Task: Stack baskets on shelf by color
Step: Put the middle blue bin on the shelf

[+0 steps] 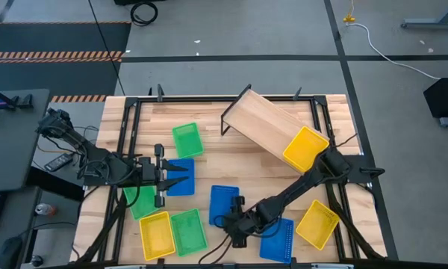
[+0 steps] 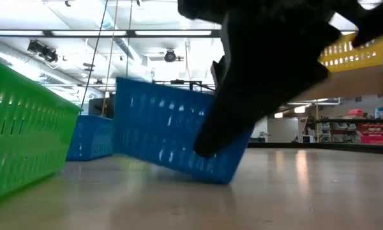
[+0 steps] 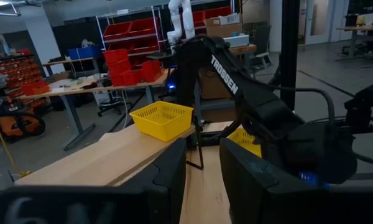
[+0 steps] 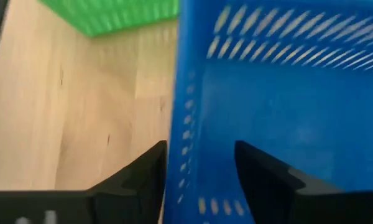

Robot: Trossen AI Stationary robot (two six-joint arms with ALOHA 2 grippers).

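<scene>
My right gripper (image 1: 235,217) (image 4: 201,149) reaches in from the table's right and is closing on a blue basket (image 1: 222,199) (image 2: 166,128) near the table's middle. The shelf (image 1: 265,119) (image 3: 105,163) stands tilted at the far right, with a yellow basket (image 1: 306,146) (image 3: 161,119) on its lower end. My left gripper (image 1: 179,176) (image 3: 203,168) hovers open over a second blue basket (image 1: 182,179) and holds nothing. A third blue basket (image 1: 278,239) lies near the front edge. My right gripper is closing around one side wall of the blue basket, with one finger (image 4: 143,177) outside the wall and the other (image 4: 267,180) inside the basket. The basket sits tilted, one bottom edge (image 2: 220,179) low at the table and the other end raised.
Green baskets lie at the far middle (image 1: 187,140), under my left arm (image 1: 140,200) and at the front (image 1: 188,230) (image 2: 25,128). Yellow baskets lie front left (image 1: 155,234) and front right (image 1: 317,223). The tabletop (image 1: 209,161) is bare between the baskets and the shelf.
</scene>
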